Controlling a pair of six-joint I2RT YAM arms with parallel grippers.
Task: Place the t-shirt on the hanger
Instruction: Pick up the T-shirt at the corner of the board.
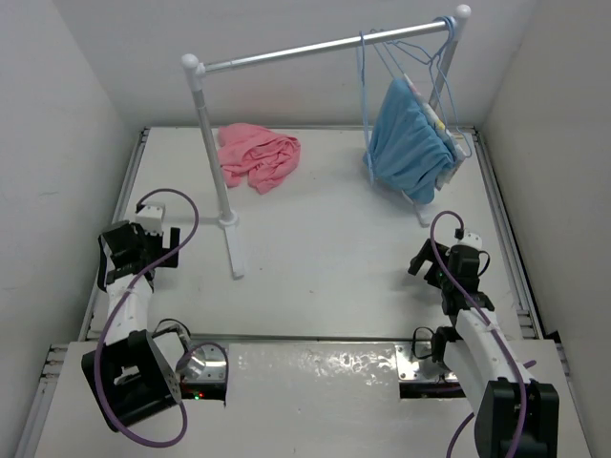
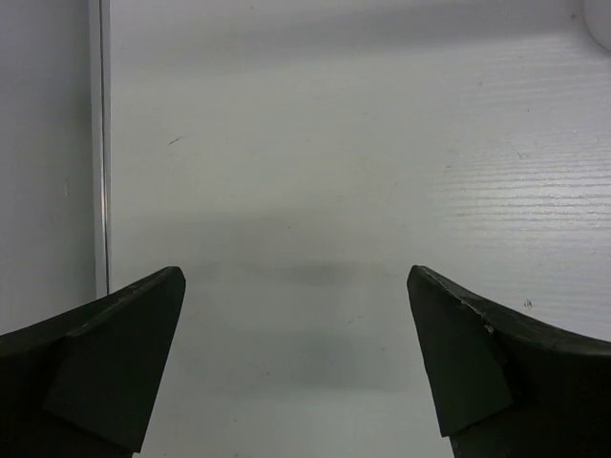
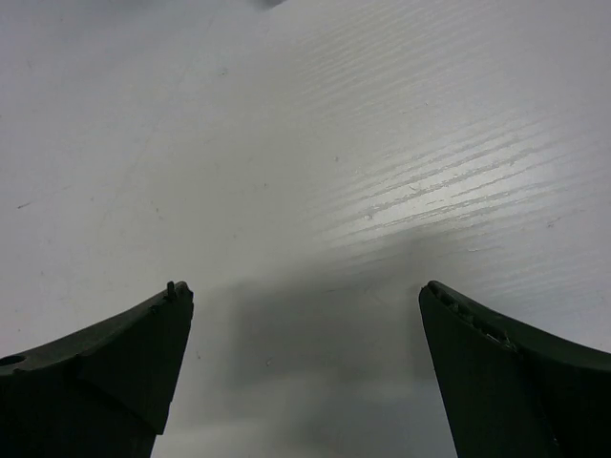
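The salmon-pink t-shirt [image 1: 258, 157] lies crumpled on the white table at the back, just right of the rack's left post. Several thin light-blue wire hangers [image 1: 363, 86] hang from the right part of the silver rail; I cannot tell which one is the task's hanger. My left gripper [image 1: 124, 253] sits low at the near left, far from the shirt. It is open, with only bare table between its fingers [image 2: 124, 353]. My right gripper [image 1: 447, 269] sits at the near right. It is open too, with nothing between its fingers [image 3: 496, 372].
A light-blue garment [image 1: 410, 143] hangs from the hangers under the rail's right end. The silver rail [image 1: 305, 50] spans two white posts; the left post [image 1: 212, 143] stands on a foot mid-table. White walls enclose the table, and a metal strip [image 2: 100, 143] runs along its left edge.
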